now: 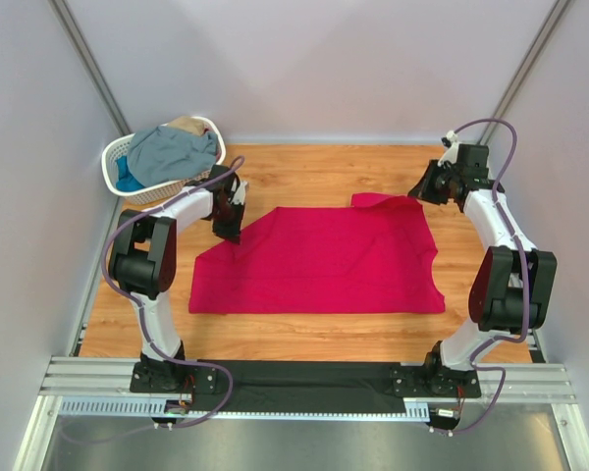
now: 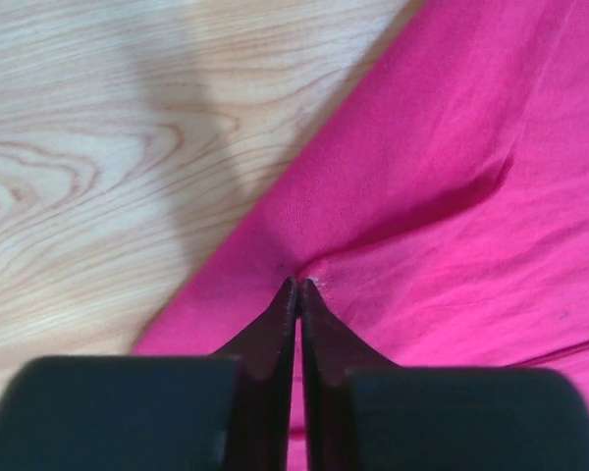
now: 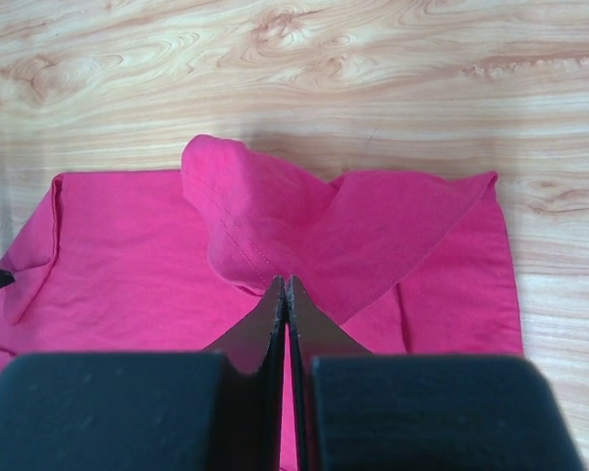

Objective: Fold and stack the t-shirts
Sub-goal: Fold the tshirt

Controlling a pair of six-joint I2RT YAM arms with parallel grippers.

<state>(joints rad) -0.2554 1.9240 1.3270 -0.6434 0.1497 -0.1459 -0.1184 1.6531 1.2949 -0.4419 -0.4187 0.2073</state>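
Folding the crimson t-shirt [image 1: 324, 260] cleanly: left pincer [image 2: 296, 285] and right pincer [image 3: 286, 283] both clench its edge; lift evenly, together.

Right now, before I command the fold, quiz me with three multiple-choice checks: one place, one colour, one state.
1. Where is the basket? A far-left corner; B far-right corner; C between the arm bases.
2. What colour is the t-shirt spread on the table? A tan; B crimson-pink; C bright blue.
3. The left hand is: A wide open; B shut, pinching the spread t-shirt; C inside the basket.
Answers: A, it stands by the left wall at the back; B, plainly crimson-pink; B, its fingertips meet on puckered cloth.
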